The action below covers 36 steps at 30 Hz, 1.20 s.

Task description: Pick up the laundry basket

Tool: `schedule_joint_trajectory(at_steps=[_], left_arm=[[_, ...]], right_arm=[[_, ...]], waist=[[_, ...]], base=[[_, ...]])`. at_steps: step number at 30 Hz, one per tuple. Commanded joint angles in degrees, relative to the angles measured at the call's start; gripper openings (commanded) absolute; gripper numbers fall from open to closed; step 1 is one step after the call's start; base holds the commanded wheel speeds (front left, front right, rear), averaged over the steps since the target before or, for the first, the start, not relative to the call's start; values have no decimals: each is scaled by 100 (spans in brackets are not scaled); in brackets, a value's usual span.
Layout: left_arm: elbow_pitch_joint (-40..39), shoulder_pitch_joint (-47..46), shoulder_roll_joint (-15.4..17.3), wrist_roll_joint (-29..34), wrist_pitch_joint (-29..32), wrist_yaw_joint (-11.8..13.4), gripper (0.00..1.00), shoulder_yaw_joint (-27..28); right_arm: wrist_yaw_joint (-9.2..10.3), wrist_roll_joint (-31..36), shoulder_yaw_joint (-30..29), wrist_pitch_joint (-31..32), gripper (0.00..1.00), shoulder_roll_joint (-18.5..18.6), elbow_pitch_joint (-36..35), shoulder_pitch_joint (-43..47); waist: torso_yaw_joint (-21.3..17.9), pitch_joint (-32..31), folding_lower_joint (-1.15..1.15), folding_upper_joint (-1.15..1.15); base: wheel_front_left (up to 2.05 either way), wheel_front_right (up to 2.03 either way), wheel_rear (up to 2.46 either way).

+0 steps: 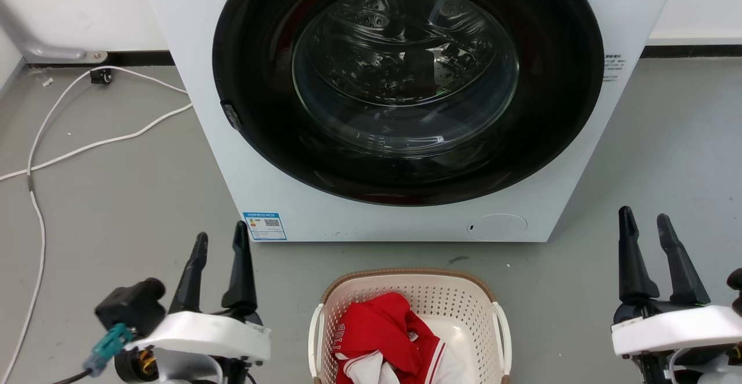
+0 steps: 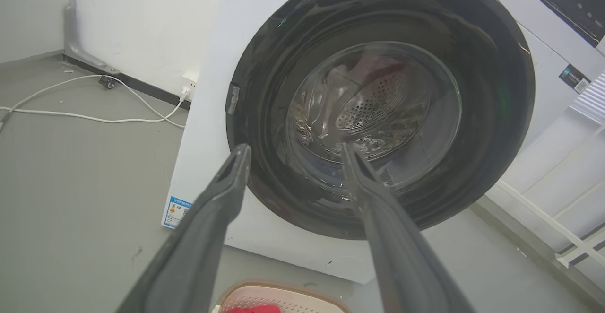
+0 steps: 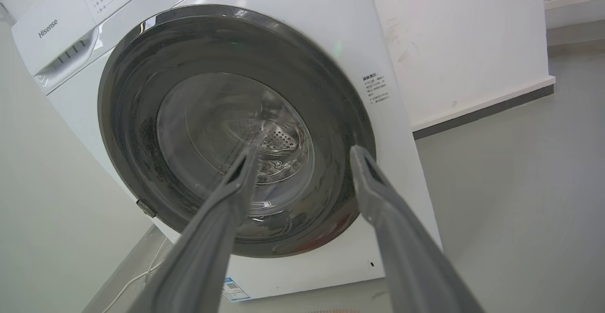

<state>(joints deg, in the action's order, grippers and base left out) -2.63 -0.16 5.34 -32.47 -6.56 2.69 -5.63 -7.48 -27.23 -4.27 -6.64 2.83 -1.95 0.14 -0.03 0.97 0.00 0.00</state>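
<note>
Red-and-white clothing [image 1: 379,332] lies in the laundry basket [image 1: 458,305].

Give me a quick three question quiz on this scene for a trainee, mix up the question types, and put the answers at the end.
1. True or false: the washer door is shut.
2. What lies in the laundry basket? A) red and white clothing B) blue towels C) nothing
3. Fill in: the left hand and the right hand are both ___, holding nothing, apart from the basket.
Key: 1 true; 2 A; 3 open.
</note>
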Motion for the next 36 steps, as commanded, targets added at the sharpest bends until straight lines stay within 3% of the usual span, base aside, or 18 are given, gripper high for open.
schedule_joint_trajectory(at_steps=[1,7,13,17,24,31,36], left_arm=[[-106,0,111,218,-61,111,100,-169],[-80,3,339,515,-143,473,100,-567],[-14,-66,589,916,-237,1012,100,-976],[-64,-147,749,1107,-292,1189,100,-1295],[-65,-147,854,1270,-388,1355,100,-1624],[-58,-215,1011,1737,-486,1532,100,-1905],[-75,-167,962,1710,-544,1568,100,-1937]], right_arm=[[-1,231,5,-63,100,14,-57,-3],[-1,568,22,-142,100,14,11,77],[-1,988,13,-231,100,13,65,115],[-1,1245,13,-290,100,12,73,149],[-1,1462,75,-386,100,11,411,155],[-1,1819,158,-474,100,11,276,117],[0,2057,168,-541,100,11,180,157]], waist=[[-5,-4,0,0],[-23,-14,0,0],[-37,-24,0,0],[-39,-16,0,0],[-30,-6,0,0],[-37,53,0,0],[-50,87,0,0]], base=[[0,0,0],[0,0,0],[0,0,0],[0,0,0],[0,0,0],[0,0,0],[0,0,0]])
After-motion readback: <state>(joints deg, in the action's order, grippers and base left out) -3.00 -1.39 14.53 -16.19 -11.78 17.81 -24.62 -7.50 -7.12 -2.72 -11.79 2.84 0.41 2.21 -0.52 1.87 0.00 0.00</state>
